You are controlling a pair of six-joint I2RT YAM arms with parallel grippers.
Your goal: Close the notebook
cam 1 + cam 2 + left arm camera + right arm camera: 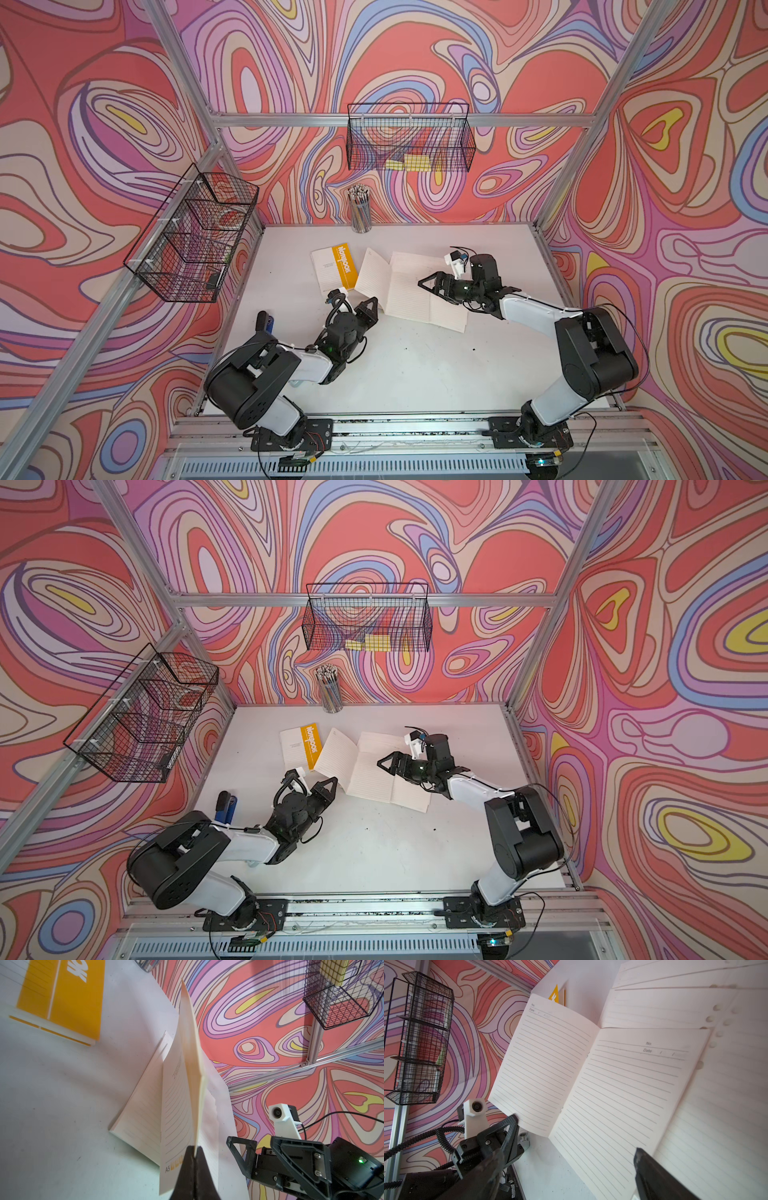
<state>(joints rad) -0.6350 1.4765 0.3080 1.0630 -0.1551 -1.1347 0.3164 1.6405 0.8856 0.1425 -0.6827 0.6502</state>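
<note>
The left gripper (194,1152) is pinched tight on the left-hand leaves of the open notebook (409,291), holding them raised off the table (415,365). The right gripper (424,284) hovers over the right-hand page with its jaws spread wide. The open notebook lies mid-table toward the far edge, just beside a closed orange notebook (343,266).

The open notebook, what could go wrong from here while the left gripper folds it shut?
1. The left gripper pinches the open notebook by the near edge of its lifted half, so the pages could slip out or crease.
2. The open right gripper sits over the flat page, in the closing half's path; they could collide.
3. The open notebook lies on loose punched sheets, so it may slide rather than fold.
</note>
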